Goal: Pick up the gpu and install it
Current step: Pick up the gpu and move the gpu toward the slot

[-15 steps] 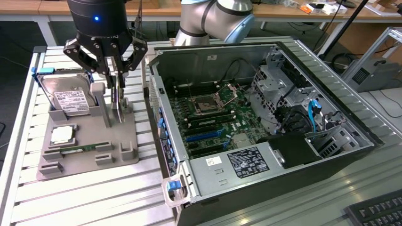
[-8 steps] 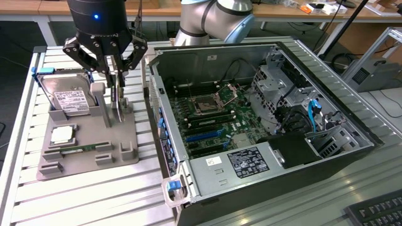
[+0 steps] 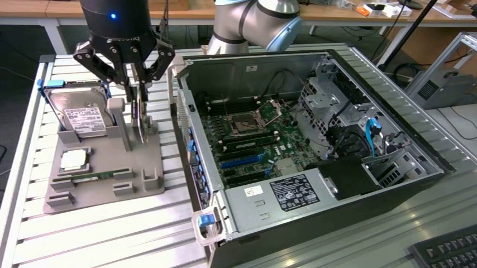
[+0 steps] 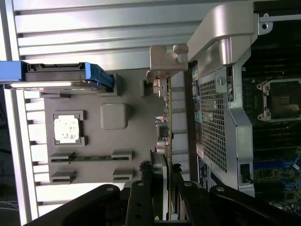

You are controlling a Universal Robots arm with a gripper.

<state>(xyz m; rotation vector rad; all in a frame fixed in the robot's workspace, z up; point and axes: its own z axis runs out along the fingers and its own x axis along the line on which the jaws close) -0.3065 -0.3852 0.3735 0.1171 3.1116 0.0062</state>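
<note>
Gripper (image 3: 136, 96) clamped on the upright gpu (image 3: 140, 127) in its gray tray (image 3: 97, 195) — a light, stiff, likely fragile card, best held across board and cooler.

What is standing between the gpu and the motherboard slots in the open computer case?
The case wall beside the grey tray rises between them: the gpu stands on edge in that tray, gripped by the hand. From above, nothing visible covers the blue slots on the motherboard.
</note>
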